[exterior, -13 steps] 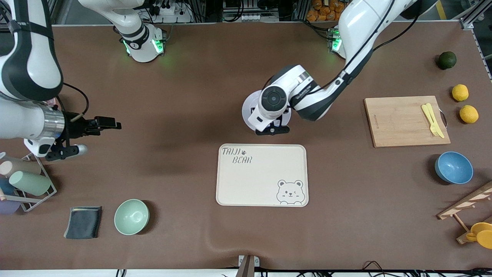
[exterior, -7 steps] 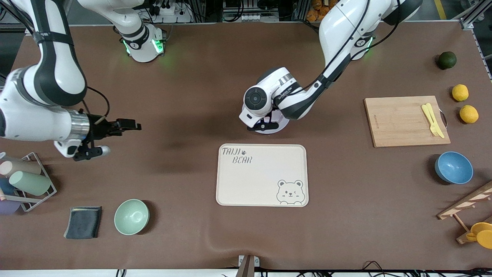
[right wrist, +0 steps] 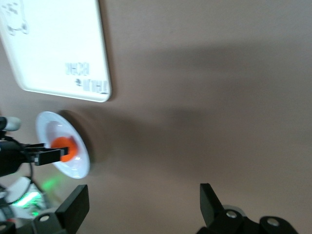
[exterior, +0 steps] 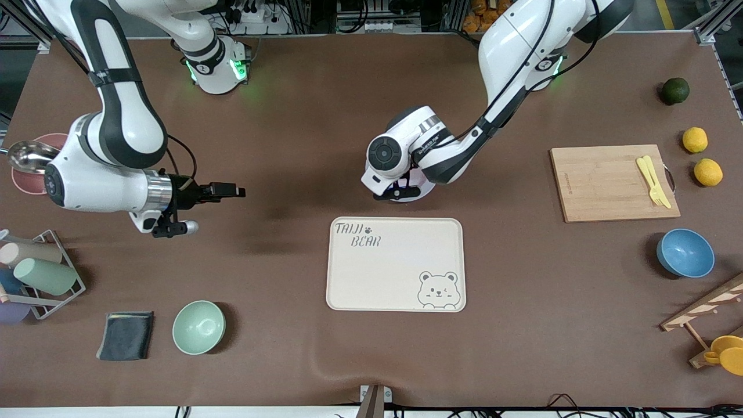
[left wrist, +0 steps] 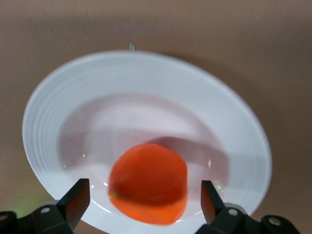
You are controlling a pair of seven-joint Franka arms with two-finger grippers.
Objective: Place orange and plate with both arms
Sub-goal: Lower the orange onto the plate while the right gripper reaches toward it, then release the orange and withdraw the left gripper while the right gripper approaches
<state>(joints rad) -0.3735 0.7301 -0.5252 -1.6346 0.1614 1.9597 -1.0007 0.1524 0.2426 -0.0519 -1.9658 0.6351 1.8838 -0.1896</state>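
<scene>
Left gripper (left wrist: 144,202) is low over the plate (left wrist: 63,105), fingers (left wrist: 73,202) spread wide with the orange (left wrist: 148,183) between them; whether they touch it, cannot tell. Orange lies in the plate's well. Plate (exterior: 421,191) sits on the bench (exterior: 302,116) just past the tray (exterior: 395,264), at its 12 o'clock. Right gripper (exterior: 232,190) hangs over bare bench toward the right arm's end, fingers (right wrist: 73,209) spread, holding nothing.

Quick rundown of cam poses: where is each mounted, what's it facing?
Front view: high across the table, facing both arm bases; tray centered.
Left wrist view: on the left arm, looking down at the orange on the plate, open left gripper astride it.
Right wrist view: on the right arm; open right gripper over bare table.
Shared: both wrist views show plate and orange.
</scene>
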